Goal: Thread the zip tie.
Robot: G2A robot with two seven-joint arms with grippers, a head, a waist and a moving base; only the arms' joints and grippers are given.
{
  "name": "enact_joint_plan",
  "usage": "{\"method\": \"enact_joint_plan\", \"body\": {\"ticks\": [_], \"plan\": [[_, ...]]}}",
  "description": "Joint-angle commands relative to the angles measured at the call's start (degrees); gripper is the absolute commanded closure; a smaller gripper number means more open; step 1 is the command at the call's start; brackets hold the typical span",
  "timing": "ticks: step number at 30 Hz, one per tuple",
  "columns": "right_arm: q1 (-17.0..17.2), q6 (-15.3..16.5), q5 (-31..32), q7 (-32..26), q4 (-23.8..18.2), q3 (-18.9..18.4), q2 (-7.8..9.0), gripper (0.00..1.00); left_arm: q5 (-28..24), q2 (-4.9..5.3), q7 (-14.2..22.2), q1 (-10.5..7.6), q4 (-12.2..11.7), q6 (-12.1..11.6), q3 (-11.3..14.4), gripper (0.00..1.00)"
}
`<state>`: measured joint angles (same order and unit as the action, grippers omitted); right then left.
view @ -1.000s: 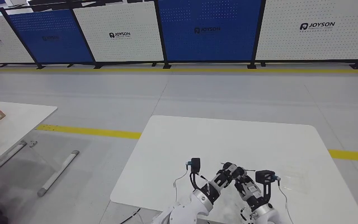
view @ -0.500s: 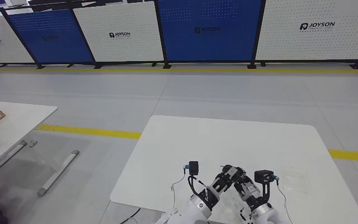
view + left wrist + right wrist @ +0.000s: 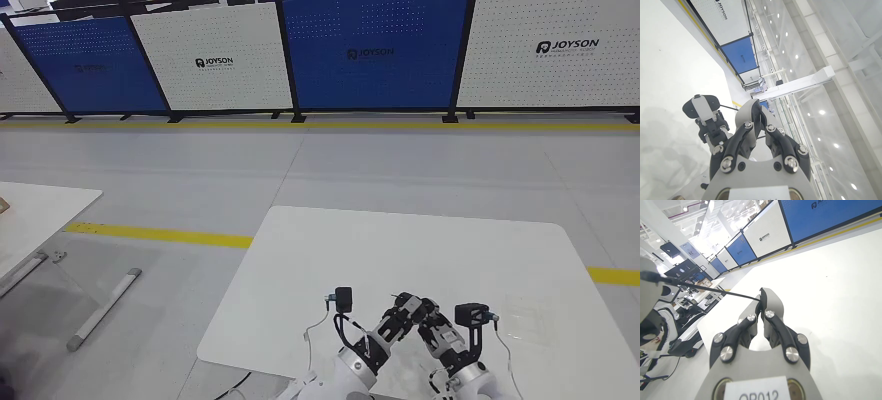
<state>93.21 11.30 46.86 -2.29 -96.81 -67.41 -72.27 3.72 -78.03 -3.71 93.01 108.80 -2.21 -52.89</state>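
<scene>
Motion is slight: the left gripper (image 3: 759, 111) eases back beside the right gripper (image 3: 761, 298), fingers of both clamped on the zip tie (image 3: 715, 290), seemingly still unthreaded.

The white bench (image 3: 400, 250) has rounded corners and a smooth top, and it stands on a grey floor (image 3: 200, 180). Near its right front edge lies a flat clear sheet (image 3: 527, 325) or bag, too faint to tell which. A tiny dark speck (image 3: 826, 276) sits farther out.
</scene>
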Motion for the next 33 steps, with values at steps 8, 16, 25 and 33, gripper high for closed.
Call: {"method": "enact_joint_plan", "body": {"ticks": [8, 16, 25, 33], "plan": [[0.3, 0.4, -0.6, 0.6, 0.1, -0.4, 0.04, 0.44, -1.0, -0.02, -1.1, -0.73, -0.6, 0.7, -0.2, 1.0], [0.7, 0.8, -0.1, 1.2, -0.4, -0.5, 0.1, 0.57, -0.7, -0.08, -2.5, -1.11, -0.9, 1.5, 0.1, 1.0], [1.3, 0.5, 1.3, 1.7, -1.6, -0.2, 0.13, 1.0, 0.3, -0.18, -3.4, -1.59, -1.4, 2.6, 0.9, 1.0], [1.3, 0.3, 1.6, 1.7, -1.6, -0.1, 0.12, 1.0, 0.3, -0.21, -4.0, -1.8, -1.5, 2.9, 1.0, 1.0]]}}
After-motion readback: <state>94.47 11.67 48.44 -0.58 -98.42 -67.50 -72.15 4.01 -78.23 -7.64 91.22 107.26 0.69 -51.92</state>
